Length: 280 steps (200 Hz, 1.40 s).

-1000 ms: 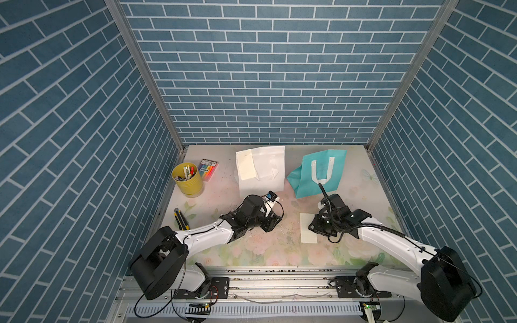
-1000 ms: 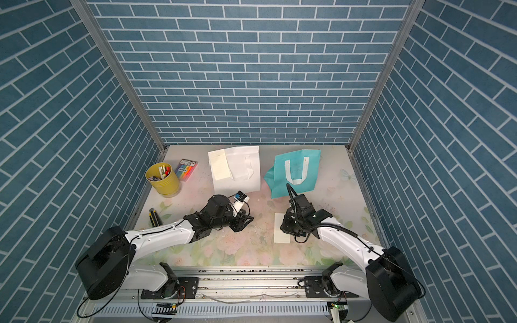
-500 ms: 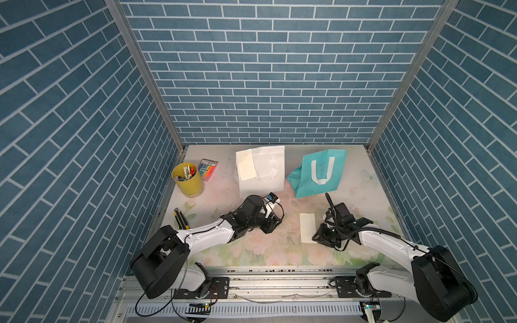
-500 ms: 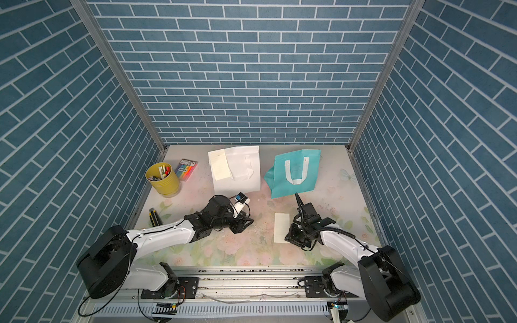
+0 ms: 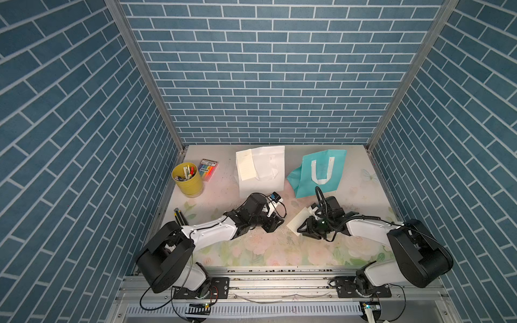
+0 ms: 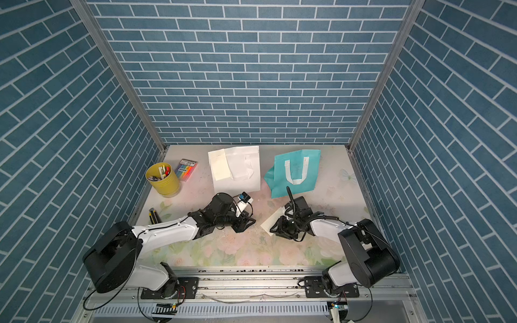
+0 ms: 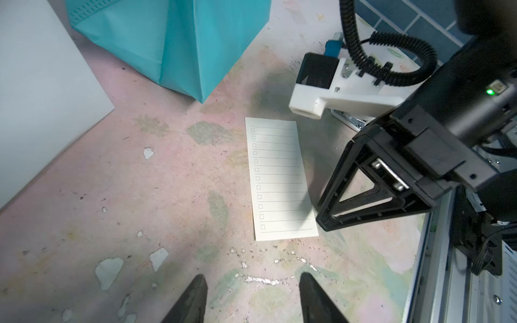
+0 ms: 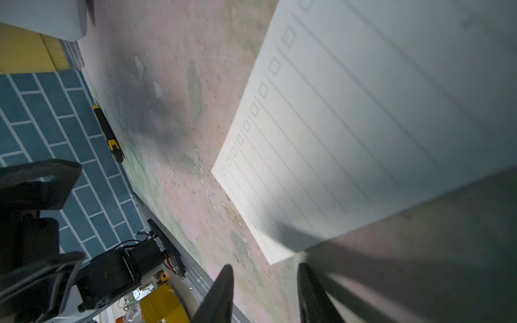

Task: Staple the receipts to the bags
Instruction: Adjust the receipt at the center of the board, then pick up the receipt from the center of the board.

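The loose receipt (image 7: 279, 179), a cream paper slip ruled with thin lines and small checkbox squares, lies flat on the worn, flaking floral table (image 7: 140, 195). In both top views the right arm hides its far end. The right pincer (image 8: 265, 293) is spread and empty at the slip's corner; whether it touches is unclear. The left pincer (image 7: 251, 299) gapes empty too. The other receipt (image 5: 246, 167) lies on the matte white bag (image 5: 260, 187), beside the creased teal bag (image 5: 306, 187).

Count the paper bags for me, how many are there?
2. The white bag lies flat near the back wall; the teal bag lies beside it. None seems hidden.
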Tool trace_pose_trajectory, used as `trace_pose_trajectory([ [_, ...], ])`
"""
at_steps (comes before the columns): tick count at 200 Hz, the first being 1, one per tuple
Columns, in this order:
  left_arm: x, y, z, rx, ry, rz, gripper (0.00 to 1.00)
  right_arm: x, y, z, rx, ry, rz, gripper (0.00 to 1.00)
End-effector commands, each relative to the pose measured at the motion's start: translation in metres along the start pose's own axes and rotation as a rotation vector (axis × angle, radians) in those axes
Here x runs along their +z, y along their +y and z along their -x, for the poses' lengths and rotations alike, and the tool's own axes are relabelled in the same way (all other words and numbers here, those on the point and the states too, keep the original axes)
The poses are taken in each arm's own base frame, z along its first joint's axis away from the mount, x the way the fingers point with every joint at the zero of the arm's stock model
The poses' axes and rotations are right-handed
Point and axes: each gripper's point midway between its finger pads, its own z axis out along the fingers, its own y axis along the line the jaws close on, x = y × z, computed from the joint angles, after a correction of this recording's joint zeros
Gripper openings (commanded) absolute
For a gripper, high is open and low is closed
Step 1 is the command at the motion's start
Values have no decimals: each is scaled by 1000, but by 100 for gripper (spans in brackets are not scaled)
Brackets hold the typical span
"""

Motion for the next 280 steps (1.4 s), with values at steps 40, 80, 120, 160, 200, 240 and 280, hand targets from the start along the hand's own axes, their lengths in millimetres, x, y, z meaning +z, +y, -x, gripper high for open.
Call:
trace_pose_trajectory([
  [40,38,-13,11,-28,52,-122,30,-80,-37,29,-35,-216,-179,43],
  [80,61,-21,-4,-73,149,-176,2,-86,-51,50,-43,-210,-220,44],
  [120,74,-19,-20,-113,205,-169,0,-81,-49,75,-102,-190,-238,49],
  [160,83,-16,-29,-139,264,-158,0,-67,-53,91,-113,-134,-237,49],
  [200,86,-10,-43,-143,311,-133,0,-49,-62,88,-96,-72,-221,49],
  [240,85,-4,-54,-133,353,-102,0,-24,-66,79,-97,-23,-201,49],
  [280,85,0,-63,-125,381,-84,0,-6,-66,80,-97,6,-197,49],
])
